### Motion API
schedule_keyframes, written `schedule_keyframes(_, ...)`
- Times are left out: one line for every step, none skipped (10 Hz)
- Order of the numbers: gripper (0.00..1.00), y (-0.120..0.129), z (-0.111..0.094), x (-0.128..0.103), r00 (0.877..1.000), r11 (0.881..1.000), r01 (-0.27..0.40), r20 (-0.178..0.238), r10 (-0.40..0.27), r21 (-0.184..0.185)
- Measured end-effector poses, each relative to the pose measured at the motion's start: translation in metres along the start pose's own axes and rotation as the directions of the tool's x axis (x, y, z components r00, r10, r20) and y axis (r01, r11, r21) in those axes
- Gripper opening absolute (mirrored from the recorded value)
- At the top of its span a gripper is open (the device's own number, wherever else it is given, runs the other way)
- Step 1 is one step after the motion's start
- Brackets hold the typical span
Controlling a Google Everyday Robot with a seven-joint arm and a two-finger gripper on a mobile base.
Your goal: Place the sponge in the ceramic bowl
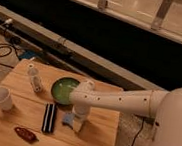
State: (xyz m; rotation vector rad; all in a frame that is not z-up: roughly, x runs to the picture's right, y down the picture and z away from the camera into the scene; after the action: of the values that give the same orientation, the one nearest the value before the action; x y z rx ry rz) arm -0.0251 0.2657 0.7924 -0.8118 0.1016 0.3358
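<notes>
The sponge (69,119) is a small pale-blue pad lying on the wooden table (96,138), just in front of the ceramic bowl. The ceramic bowl (62,90) is round with a green glaze inside, and the white arm hides its right edge. My gripper (79,121) points straight down at the table, right against the sponge's right side. The arm's white wrist (83,99) stands above it, beside the bowl.
A black-and-white striped block (49,118) lies left of the sponge. Near the table's left edge stands a white cup (1,97), with a small white bottle (34,78) behind it. A dark red object (25,134) lies at the front. Cables (1,51) trail on the floor at left.
</notes>
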Motion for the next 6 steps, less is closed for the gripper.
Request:
schedule_keyframes(0.19, 0.0014, 0.0014, 0.0004, 1.000, 1.000, -0.007, 0.011, 0.007, -0.003)
schedule_keyframes(0.10, 0.0026, 0.0023, 0.0000, 1.000, 1.000, -0.010, 0.018, 0.010, -0.005)
schedule_keyframes(0.08, 0.0030, 0.0023, -0.0003, 1.000, 1.000, -0.011, 0.021, 0.011, -0.005)
schedule_keyframes(0.07, 0.0032, 0.0016, -0.0006, 1.000, 1.000, -0.011, 0.022, 0.011, -0.005)
schedule_keyframes(0.07, 0.0033, 0.0005, -0.0008, 1.000, 1.000, -0.012, 0.023, 0.012, -0.005)
schedule_keyframes(0.07, 0.0034, 0.0003, -0.0009, 1.000, 1.000, -0.011, 0.023, 0.011, -0.005)
